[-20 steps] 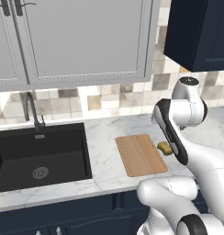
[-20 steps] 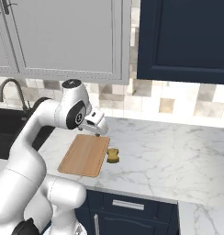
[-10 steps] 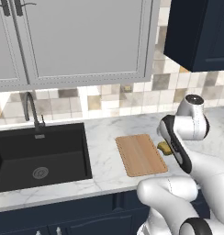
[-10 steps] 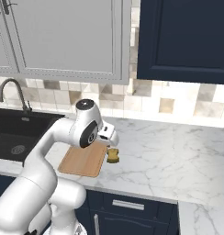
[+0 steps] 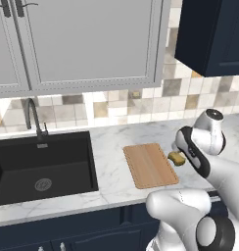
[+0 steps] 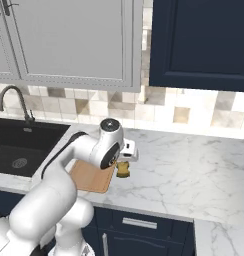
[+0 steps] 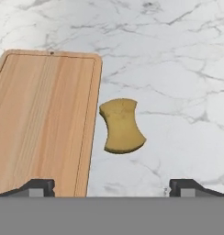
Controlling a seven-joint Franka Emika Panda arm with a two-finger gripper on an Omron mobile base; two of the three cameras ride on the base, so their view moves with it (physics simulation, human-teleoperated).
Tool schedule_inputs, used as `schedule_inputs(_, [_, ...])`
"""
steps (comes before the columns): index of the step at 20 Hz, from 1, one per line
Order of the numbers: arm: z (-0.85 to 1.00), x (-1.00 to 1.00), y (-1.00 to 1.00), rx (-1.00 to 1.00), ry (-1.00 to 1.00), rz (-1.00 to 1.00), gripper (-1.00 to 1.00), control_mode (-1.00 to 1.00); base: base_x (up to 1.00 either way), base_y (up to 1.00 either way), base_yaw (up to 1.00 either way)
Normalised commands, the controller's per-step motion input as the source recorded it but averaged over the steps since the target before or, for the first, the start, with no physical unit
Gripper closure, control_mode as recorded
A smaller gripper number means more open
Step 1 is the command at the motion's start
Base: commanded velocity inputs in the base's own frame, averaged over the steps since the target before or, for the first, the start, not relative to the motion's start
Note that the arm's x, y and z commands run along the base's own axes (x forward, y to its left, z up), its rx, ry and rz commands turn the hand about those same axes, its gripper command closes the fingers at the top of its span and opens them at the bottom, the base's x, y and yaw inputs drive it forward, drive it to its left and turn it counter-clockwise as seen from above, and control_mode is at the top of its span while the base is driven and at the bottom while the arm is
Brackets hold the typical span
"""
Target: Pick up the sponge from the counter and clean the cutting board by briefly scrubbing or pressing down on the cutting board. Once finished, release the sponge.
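— White marble-look counter point(image 5: 111, 147) with faint grey veins runs above navy cabinets, under a tiled backsplash. What about the jaws?

— Spread wide. In the hand view the gripper point(image 7: 112, 187) shows its two dark fingertips point(image 7: 38, 187) far apart at the bottom edge, one over the board, the other over bare marble. Nothing sits between them; they hold nothing and touch nothing.

— And the sponge?

— The small mustard-yellow sponge point(image 7: 121, 125) with pinched, wavy sides lies flat on the counter, just beside the long edge of the flat light-brown wooden cutting board point(image 7: 40, 119) with rounded corners and a thin groove. A thin strip of marble separates them, so they are apart. In the right base view the sponge point(image 6: 123, 169) sits directly under the hand, off the board's right edge.

— Any containers?

— A black sink basin point(image 5: 40, 166) is sunk into the counter left of the board, with a curved dark faucet point(image 5: 33, 117) behind it. A round drain shows in its floor; otherwise I see nothing in it. Grey and navy wall cabinets hang above, doors shut.
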Motion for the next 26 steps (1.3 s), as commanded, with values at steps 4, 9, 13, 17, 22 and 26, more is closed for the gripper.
schedule_inputs(4, [-0.26,0.3,0.0,-0.1,0.1,0.04,-1.0,-1.0,0.0,0.0,0.0])
schedule_inputs(9, [-0.28,0.38,0.0,-0.11,0.14,0.02,-1.0,-1.0,0.0,0.0,0.0])
schedule_inputs(13, [-0.3,0.38,0.0,-0.05,0.1,0.04,-1.0,-1.0,0.0,0.0,0.0])
schedule_inputs(17, [-0.26,0.41,-0.01,0.0,0.03,0.03,-1.0,-1.0,0.0,0.0,0.0])
schedule_inputs(22, [-0.25,0.15,-0.07,0.0,0.0,0.01,-1.0,-1.0,0.0,0.0,0.0])
schedule_inputs(26, [-0.25,0.04,-0.14,0.0,0.0,0.0,-1.0,-1.0,0.0,0.0,0.0])
